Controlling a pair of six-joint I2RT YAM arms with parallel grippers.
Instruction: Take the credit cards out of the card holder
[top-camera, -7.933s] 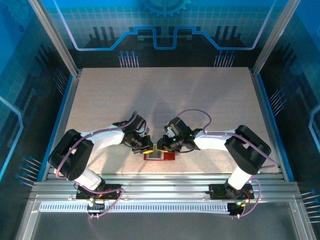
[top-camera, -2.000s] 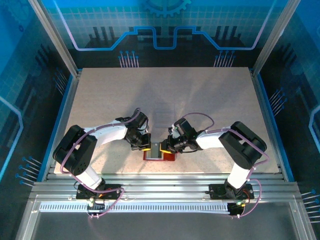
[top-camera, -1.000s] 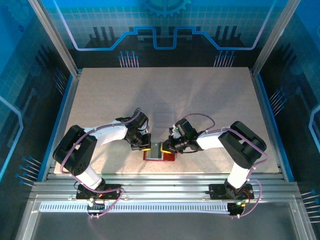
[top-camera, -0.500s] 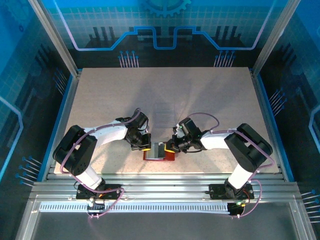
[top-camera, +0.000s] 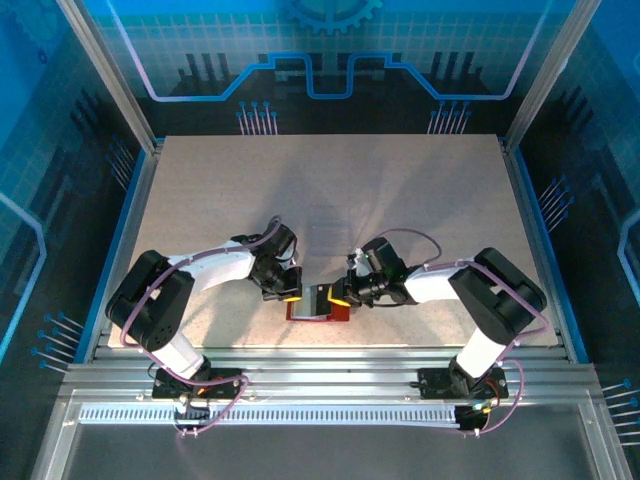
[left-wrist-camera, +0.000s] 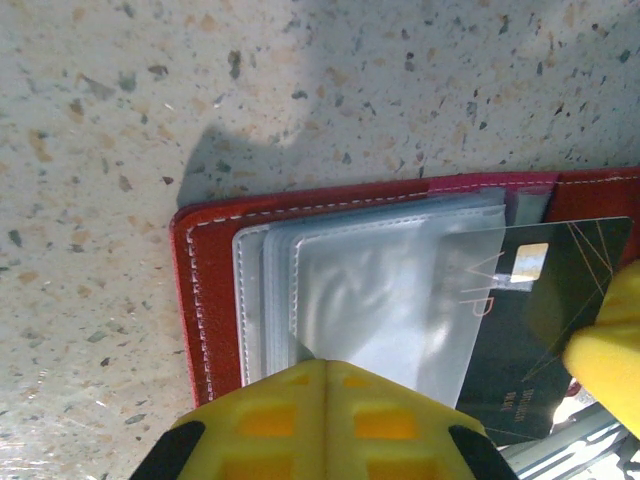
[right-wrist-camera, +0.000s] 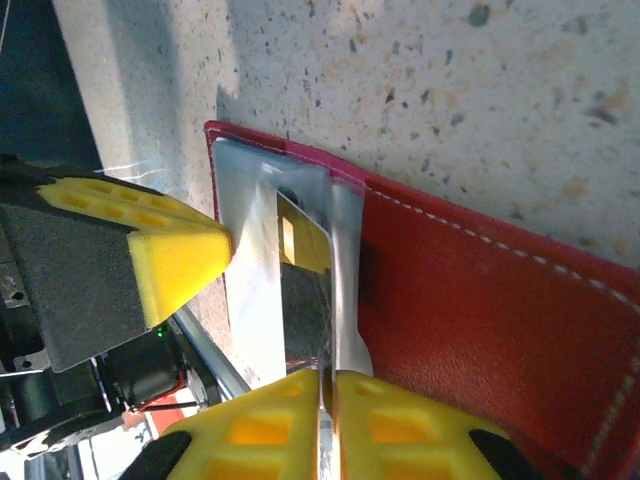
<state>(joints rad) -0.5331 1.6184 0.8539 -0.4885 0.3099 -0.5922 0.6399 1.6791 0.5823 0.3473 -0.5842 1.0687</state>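
Credit card, dark (left-wrist-camera: 560, 300), sits half out of the red leather card holder (left-wrist-camera: 205, 300) on the speckled surface (top-camera: 320, 190), pinched edge-on by the right claw (right-wrist-camera: 325, 395); the closed left claw (left-wrist-camera: 325, 400) pins the clear sleeves (left-wrist-camera: 370, 290). A shallow pinch could slip off.

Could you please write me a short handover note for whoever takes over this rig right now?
Left end effector: shut, tip pressing on the open red wallet at the table's near edge.
Right end effector: pinching a dark card, partly drawn out of the clear pockets.
Done: wallet open, one card partway out.
Left: pull it free and set it down; other cards cannot be made out.
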